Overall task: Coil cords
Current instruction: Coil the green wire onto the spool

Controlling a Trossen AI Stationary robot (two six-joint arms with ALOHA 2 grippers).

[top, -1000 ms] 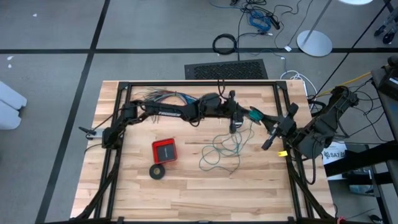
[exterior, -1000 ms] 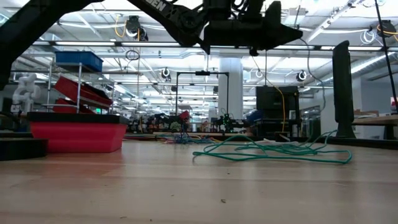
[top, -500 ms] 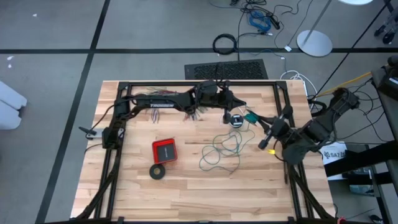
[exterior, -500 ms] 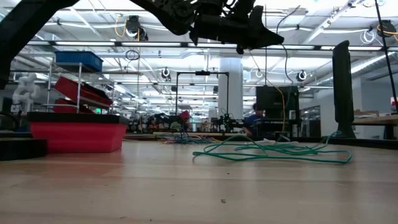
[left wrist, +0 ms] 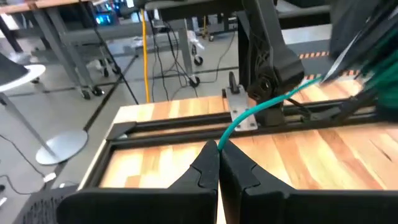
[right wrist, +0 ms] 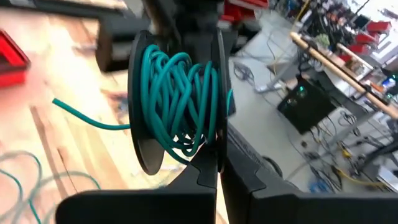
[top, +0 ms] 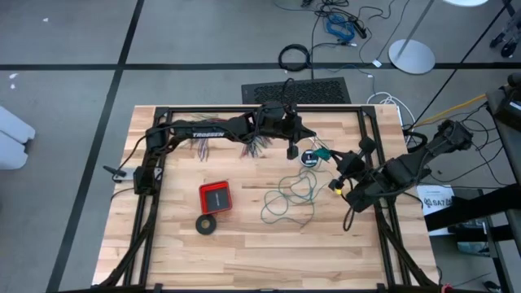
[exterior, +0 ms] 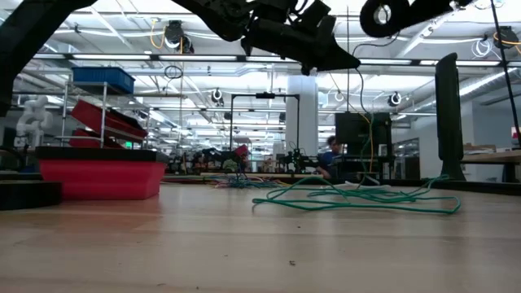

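A black spool point(right wrist: 177, 106) wound with teal wire hangs in the air at the table's right, with my right gripper point(right wrist: 219, 154) shut on it. It also shows in the high view as the spool point(top: 324, 151) and at the top of the low view as the spool point(exterior: 381, 15). My left gripper point(left wrist: 219, 147) is shut on the teal wire a short way from the spool. The rest of the teal wire point(top: 289, 195) lies in loose loops on the table. A small black round piece point(top: 309, 157) lies on the table under the two grippers. My left gripper pinches the teal wire point(left wrist: 227, 135) between its two fingertips, pointing a little below level. From the fingers the wire runs on through the air toward the spool in a gentle curve. My right gripper pinches the rim of one spool flange point(right wrist: 219, 127) between its two fingers. The spool is lifted clear of the table with its axis about level.
A red box point(top: 215, 196) and a black tape ring point(top: 207, 225) lie at the table's left middle. A fanned bundle of coloured wires point(top: 203, 146) lies under the left arm at the far side. Black frame rails point(top: 244, 111) border the table.
My left gripper has drawn toward the table's far left, tipping up nearer to level, with the wire still in it. My right gripper has sunk and shifted toward the table's left with the spool, rolling as it went; the spool now shows in the low view.
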